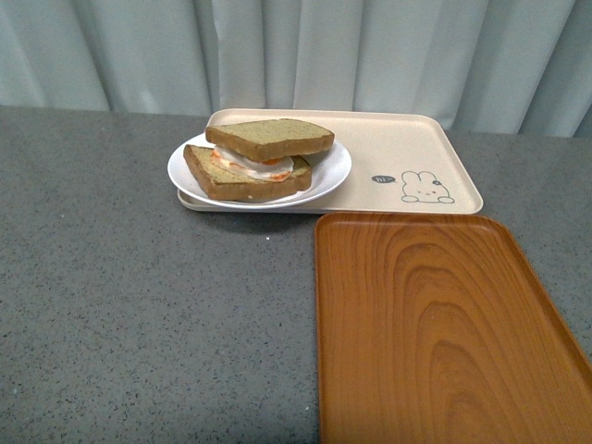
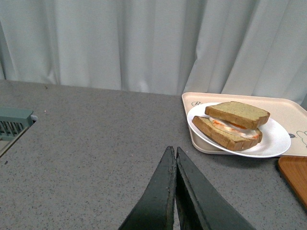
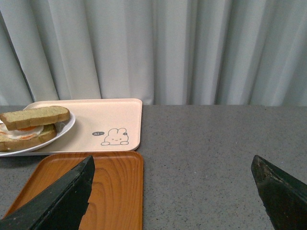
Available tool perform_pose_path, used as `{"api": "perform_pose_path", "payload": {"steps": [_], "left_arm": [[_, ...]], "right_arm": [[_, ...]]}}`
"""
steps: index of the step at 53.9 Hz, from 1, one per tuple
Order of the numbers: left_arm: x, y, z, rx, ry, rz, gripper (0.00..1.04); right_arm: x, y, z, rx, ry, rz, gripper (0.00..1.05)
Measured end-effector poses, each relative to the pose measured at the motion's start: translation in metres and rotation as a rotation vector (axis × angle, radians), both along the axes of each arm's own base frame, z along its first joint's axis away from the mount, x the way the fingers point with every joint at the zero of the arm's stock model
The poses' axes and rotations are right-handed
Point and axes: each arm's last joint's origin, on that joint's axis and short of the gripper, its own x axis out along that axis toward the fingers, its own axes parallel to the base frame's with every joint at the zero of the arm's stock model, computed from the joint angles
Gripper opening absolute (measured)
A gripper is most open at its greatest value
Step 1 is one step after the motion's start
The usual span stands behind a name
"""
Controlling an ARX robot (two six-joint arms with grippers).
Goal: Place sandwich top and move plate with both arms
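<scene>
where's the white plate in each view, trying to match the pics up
Front view: the plate sits left of centre, far side of the table, overhanging the near-left corner of the beige rabbit tray.
Left wrist view: the plate is at middle right, beyond the shut left gripper.
Right wrist view: only its edge shows at far left.
Shared landmark: the beige rabbit tray, under the plate in all three.
</scene>
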Motion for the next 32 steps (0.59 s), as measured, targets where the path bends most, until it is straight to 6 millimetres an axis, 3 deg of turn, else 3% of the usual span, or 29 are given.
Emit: {"api": "perform_pose_path", "payload": {"steps": [32], "left_arm": [[-0.019, 0.000, 0.003, 0.002, -0.012, 0.000, 0.04]], "right_arm": [[0.000, 0.000, 0.000, 0.000, 0.000, 0.000, 0.96]]}}
